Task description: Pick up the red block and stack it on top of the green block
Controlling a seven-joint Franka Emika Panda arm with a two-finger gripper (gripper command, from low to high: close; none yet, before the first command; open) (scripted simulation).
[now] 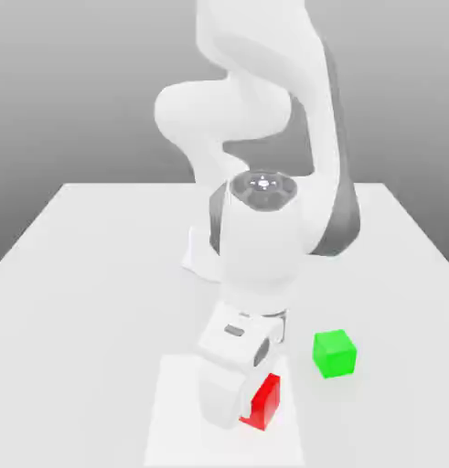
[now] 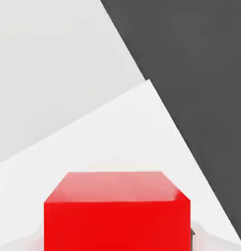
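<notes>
The red block (image 1: 264, 400) sits tilted at the tip of my gripper (image 1: 251, 402), low over the front of the table. The white hand leans over it and hides its left part in the exterior view. In the hand view the red block (image 2: 117, 211) looms close, held between the pale finger edges at its two sides. The gripper is shut on it. The green block (image 1: 335, 354) rests on the table to the exterior view's right of the red one, a little farther back and about a block's width away.
The arm's white base (image 1: 205, 256) stands mid-table behind the hand. A brighter rectangular patch (image 1: 177, 420) marks the table (image 1: 90, 256) surface at the front. In the hand view the table edge runs diagonally, with dark floor (image 2: 200, 73) beyond it.
</notes>
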